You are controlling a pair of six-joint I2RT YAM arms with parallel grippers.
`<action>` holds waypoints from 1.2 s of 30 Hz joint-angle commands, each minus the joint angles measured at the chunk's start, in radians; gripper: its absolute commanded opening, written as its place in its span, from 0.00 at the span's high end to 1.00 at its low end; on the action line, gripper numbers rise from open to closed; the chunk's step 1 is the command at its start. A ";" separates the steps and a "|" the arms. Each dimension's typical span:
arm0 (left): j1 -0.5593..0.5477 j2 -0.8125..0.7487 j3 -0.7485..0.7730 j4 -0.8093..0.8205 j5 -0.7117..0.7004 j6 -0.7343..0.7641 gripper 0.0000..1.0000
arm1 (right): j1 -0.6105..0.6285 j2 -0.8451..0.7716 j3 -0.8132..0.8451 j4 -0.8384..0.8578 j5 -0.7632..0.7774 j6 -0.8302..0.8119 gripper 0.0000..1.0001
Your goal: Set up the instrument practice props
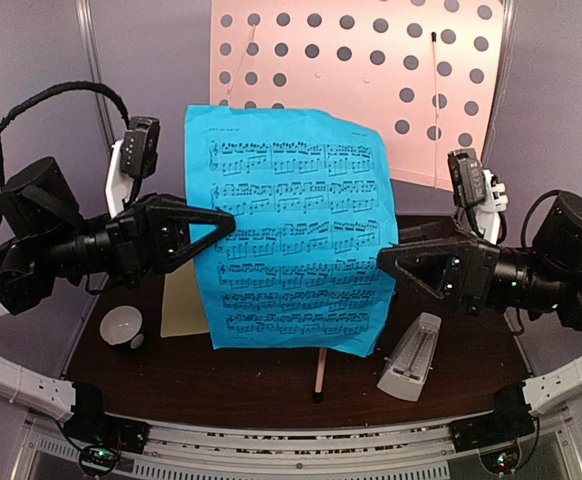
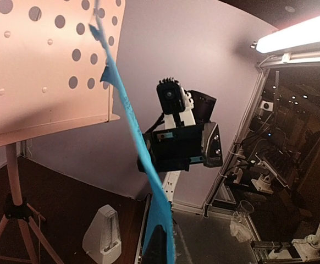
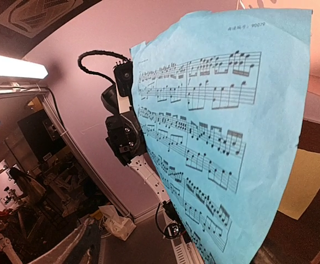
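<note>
The blue music sheet (image 1: 296, 225) hangs upright in the air in front of the pink stand's perforated desk (image 1: 371, 70). My left gripper (image 1: 225, 219) is shut on its left edge. My right gripper (image 1: 382, 265) is closing on its right edge. In the left wrist view the sheet (image 2: 149, 165) shows edge-on, with the desk (image 2: 39, 71) and tripod (image 2: 17, 212) to its left. In the right wrist view the printed side (image 3: 220, 137) fills much of the frame and hides my fingers. The pale-yellow sheet (image 1: 183, 305) lies flat on the table. The white metronome (image 1: 411, 360) stands at the front right.
A small white bowl (image 1: 123, 327) sits at the front left of the dark table (image 1: 271, 385). The stand's pole (image 1: 319, 375) comes down near the front middle. The metronome also shows in the left wrist view (image 2: 102, 242). Grey walls close the back.
</note>
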 commanded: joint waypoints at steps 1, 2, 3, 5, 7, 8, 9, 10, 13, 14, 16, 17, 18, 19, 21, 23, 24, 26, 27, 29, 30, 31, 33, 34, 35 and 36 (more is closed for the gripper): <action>0.005 0.085 0.118 -0.116 0.138 0.111 1.00 | 0.003 0.067 0.138 -0.198 0.048 -0.070 0.20; 0.005 0.099 0.143 -0.138 0.144 0.124 1.00 | 0.003 0.082 0.165 -0.221 0.044 -0.079 0.25; 0.005 0.106 0.161 -0.151 0.142 0.133 1.00 | 0.005 0.094 0.187 -0.249 0.042 -0.088 0.32; 0.005 0.110 0.188 -0.169 0.124 0.153 1.00 | 0.003 0.107 0.225 -0.284 0.044 -0.099 0.50; 0.005 0.112 0.213 -0.194 0.091 0.174 1.00 | 0.003 0.106 0.247 -0.303 0.059 -0.102 0.68; 0.005 0.115 0.229 -0.211 0.071 0.188 1.00 | 0.003 0.101 0.252 -0.306 0.068 -0.103 0.75; 0.005 0.121 0.258 -0.239 0.055 0.205 1.00 | 0.005 0.092 0.255 -0.307 0.080 -0.105 0.80; 0.005 0.128 0.282 -0.264 0.038 0.219 1.00 | 0.004 0.085 0.257 -0.307 0.090 -0.107 0.85; 0.005 0.145 0.339 -0.328 -0.018 0.260 1.00 | 0.003 0.067 0.273 -0.308 0.126 -0.116 0.99; 0.005 0.145 0.346 -0.327 -0.037 0.269 1.00 | 0.003 0.065 0.285 -0.312 0.133 -0.126 1.00; 0.005 0.144 0.354 -0.316 -0.092 0.278 1.00 | 0.004 0.070 0.324 -0.330 0.150 -0.155 1.00; 0.005 0.147 0.362 -0.312 -0.110 0.282 1.00 | 0.004 0.078 0.349 -0.343 0.160 -0.170 1.00; 0.005 0.152 0.372 -0.308 -0.118 0.289 1.00 | 0.005 0.084 0.373 -0.353 0.167 -0.188 1.00; 0.005 0.160 0.386 -0.305 -0.125 0.294 1.00 | 0.004 0.091 0.399 -0.360 0.176 -0.203 1.00; 0.005 0.183 0.424 -0.315 -0.148 0.308 0.82 | 0.003 0.107 0.459 -0.373 0.211 -0.236 1.00; 0.005 0.212 0.485 -0.354 -0.207 0.330 0.55 | 0.004 0.127 0.528 -0.393 0.256 -0.278 1.00; 0.005 0.220 0.519 -0.379 -0.243 0.342 0.47 | 0.002 0.141 0.565 -0.407 0.284 -0.303 1.00; 0.005 0.245 0.583 -0.434 -0.340 0.373 0.37 | 0.001 0.177 0.653 -0.443 0.330 -0.359 1.00; 0.005 0.259 0.620 -0.464 -0.368 0.399 0.34 | 0.000 0.202 0.709 -0.469 0.344 -0.389 1.00; 0.005 0.295 0.704 -0.527 -0.440 0.452 0.31 | -0.011 0.270 0.829 -0.535 0.374 -0.434 1.00; 0.005 0.315 0.749 -0.554 -0.493 0.473 0.31 | -0.018 0.288 0.886 -0.568 0.387 -0.452 1.00; 0.005 0.335 0.790 -0.574 -0.544 0.493 0.31 | -0.026 0.315 0.935 -0.597 0.402 -0.465 1.00; 0.005 0.368 0.861 -0.589 -0.622 0.533 0.31 | -0.042 0.368 1.027 -0.638 0.443 -0.489 1.00; 0.005 0.379 0.876 -0.583 -0.653 0.552 0.31 | -0.049 0.383 1.061 -0.647 0.471 -0.507 1.00; 0.005 0.385 0.882 -0.570 -0.678 0.576 0.31 | -0.055 0.396 1.082 -0.648 0.498 -0.524 1.00; 0.005 0.390 0.883 -0.554 -0.690 0.604 0.31 | -0.066 0.407 1.099 -0.647 0.519 -0.539 1.00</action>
